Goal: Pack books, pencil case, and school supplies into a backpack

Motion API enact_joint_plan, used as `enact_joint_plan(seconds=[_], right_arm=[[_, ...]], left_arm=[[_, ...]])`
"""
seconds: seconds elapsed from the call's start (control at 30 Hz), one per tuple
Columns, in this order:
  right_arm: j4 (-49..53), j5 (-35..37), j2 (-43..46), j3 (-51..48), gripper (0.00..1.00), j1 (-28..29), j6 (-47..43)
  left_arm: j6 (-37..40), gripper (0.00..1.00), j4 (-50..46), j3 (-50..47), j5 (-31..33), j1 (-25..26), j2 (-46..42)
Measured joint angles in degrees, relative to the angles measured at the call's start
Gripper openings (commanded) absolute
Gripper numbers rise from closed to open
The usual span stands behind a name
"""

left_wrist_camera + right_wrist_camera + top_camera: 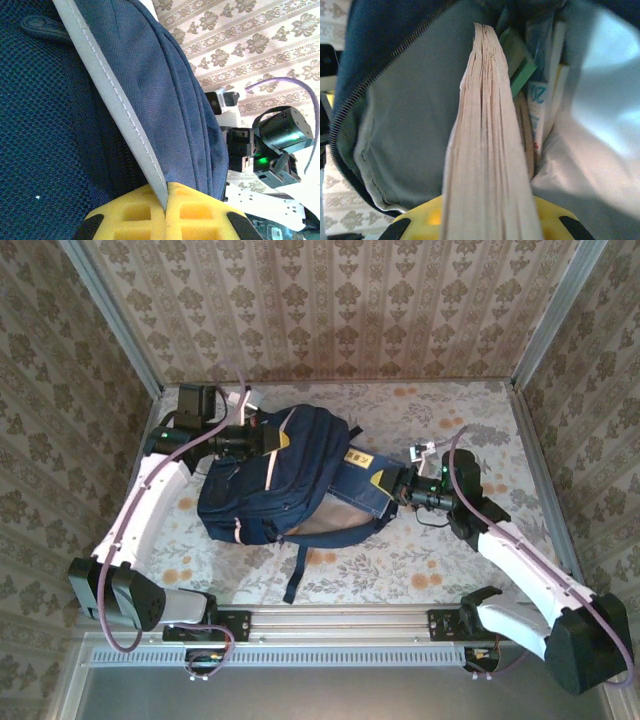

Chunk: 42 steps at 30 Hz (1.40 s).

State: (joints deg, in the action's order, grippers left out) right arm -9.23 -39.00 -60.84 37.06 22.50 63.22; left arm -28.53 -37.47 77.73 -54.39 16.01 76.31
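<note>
White links of the left arm [150, 505] and right arm [530, 565], bolted to a metal rail [330, 620] at the near table edge, both angled inward over the floral table cover [440, 570].

Mid-table: navy backpack [270, 480] lying on its side, loose strap [297, 575] trailing toward the rail, open mouth turned to the right.

At that mouth: right gripper [393, 486], yellow fingers [425, 217] clamped on the navy book [360, 468] with a yellow label. Book partly inside the backpack, label end outside.

From the right wrist: pale page edges [487, 150] of the book running up from between the fingers into the grey lining [410, 125], zipper [367, 75] curving along the left rim.

Deeper in, just right of the page edges: green-and-white pad [520, 70], then white-and-blue pack [539, 97] printed "20". Other flat edges beside them too blurred to name.

At the far left side of the backpack: left gripper [265, 443], yellow pads [135, 215] pinched together on a pale trim stripe [117, 107], navy fabric on either side.

Beyond: patterned wallpaper [330, 310] on all three walls.
</note>
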Motion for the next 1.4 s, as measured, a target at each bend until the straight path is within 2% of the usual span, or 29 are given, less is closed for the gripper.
enact_joint_plan(seconds=[0.2,0.33,0.5,0.53,0.57,0.63,0.7,0.77,0.9,1.07,1.33,1.4], right_arm=[[-0.90,2.19,-8.37,6.64,0.00,7.74,-0.22],[-2.05,7.58,-15.63,11.17,0.00,10.56,0.63],[-5.40,13.97,-30.23,18.36,0.00,13.31,5.53],[-6.43,14.91,-33.94,20.63,0.05,13.94,6.78],[-7.63,15.74,-37.05,22.58,0.14,14.56,7.85],[-9.60,17.33,-43.06,27.06,0.46,15.96,9.94],[-11.41,18.51,-47.71,31.17,0.63,17.20,11.10],[-13.88,19.61,-50.07,33.24,0.74,17.84,12.07],[-16.87,23.08,-49.51,31.58,0.88,17.70,12.17],[-12.11,24.74,-42.77,26.77,0.96,16.55,5.62],[-4.90,26.64,-26.10,18.18,0.95,13.86,-3.58],[-3.72,27.28,-22.47,14.27,0.93,12.52,-4.92]], left_arm=[[-1.25,0.00,1.86,-1.03,-1.38,-0.04,-0.44],[-1.86,0.00,2.80,-1.75,-1.57,-0.04,-0.94],[-1.95,0.00,3.67,-2.16,-2.01,-0.37,-1.05],[-2.27,0.00,3.98,-2.36,-2.16,-0.37,-1.07],[-2.60,0.00,4.46,-2.62,-2.32,-0.44,-1.09],[-3.52,0.00,5.75,-3.41,-2.56,-0.72,-1.11],[-4.37,0.00,7.21,-4.09,-2.67,-1.11,-1.14],[-4.92,0.00,7.87,-4.28,-2.67,-1.68,-1.14],[-6.05,0.00,9.20,-4.50,-3.02,-2.32,-1.14],[-7.58,0.00,11.30,-5.18,-2.99,-3.39,-1.16],[-10.60,0.00,15.91,-7.17,-1.70,-4.81,-1.16],[-10.78,0.03,16.20,-7.19,-0.63,-4.72,-1.16]])
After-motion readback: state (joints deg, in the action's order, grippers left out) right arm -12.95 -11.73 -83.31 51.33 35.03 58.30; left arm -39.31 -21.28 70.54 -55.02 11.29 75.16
